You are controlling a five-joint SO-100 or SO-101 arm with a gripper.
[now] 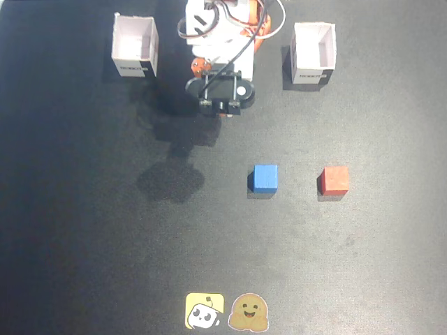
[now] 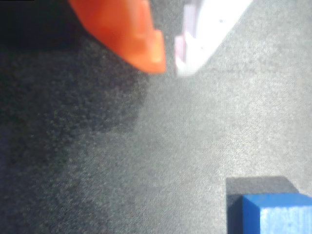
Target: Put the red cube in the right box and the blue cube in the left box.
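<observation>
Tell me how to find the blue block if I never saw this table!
In the fixed view, start at the white and orange robot arm at the top of the black table. Go down and a little right to two small cubes. The blue cube is the left one; the red cube is its neighbour.

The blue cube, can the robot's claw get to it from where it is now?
Probably yes. The blue cube sits alone on the dark mat, apart from the red cube, with nothing between it and the claw. The claw holds nothing, fingertips nearly together, so it would have to open first.
</observation>
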